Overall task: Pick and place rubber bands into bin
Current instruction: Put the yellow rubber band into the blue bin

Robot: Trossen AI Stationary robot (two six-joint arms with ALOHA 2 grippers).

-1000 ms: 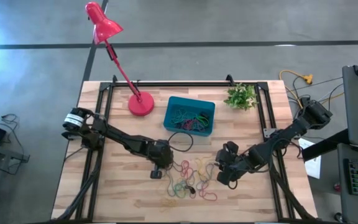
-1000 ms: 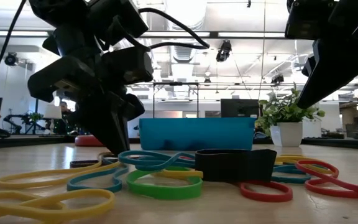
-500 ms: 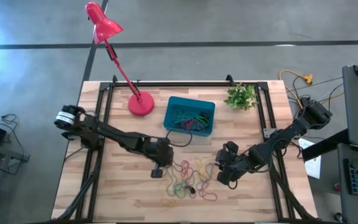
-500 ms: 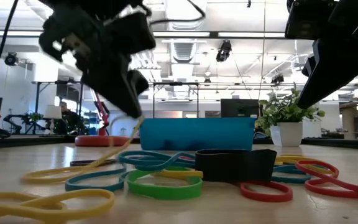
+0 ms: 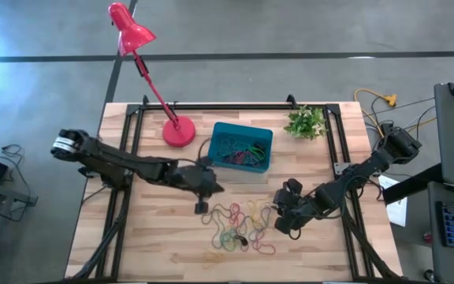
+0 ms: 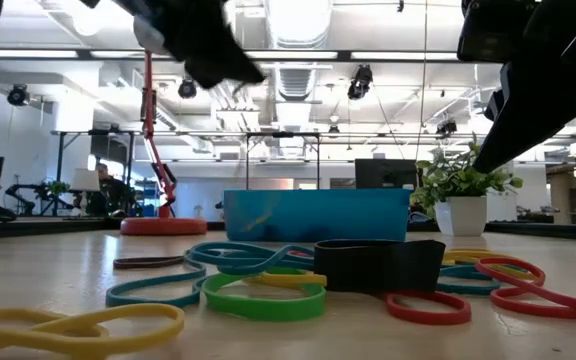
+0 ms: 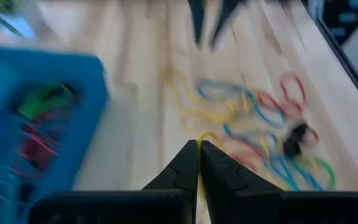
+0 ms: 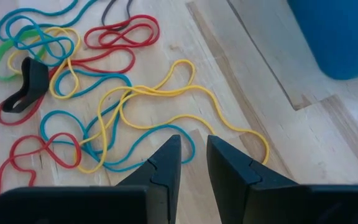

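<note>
The whole table (image 5: 132,237) is seen from straight overhead in the high view, while the low view is set at tabletop height, facing level across the rubber bands (image 6: 268,285) toward the bin (image 6: 318,215) — both also seen from above. Each wrist view is aimed closely down past its own fingers at those bands.

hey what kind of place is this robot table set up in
Probably a robotics lab or open workshop. The low view shows a large hall with exposed ceiling ducts and strip lights, and a monitor on a desk behind the table. From above, the wooden slatted table stands on a bare concrete floor.
</note>
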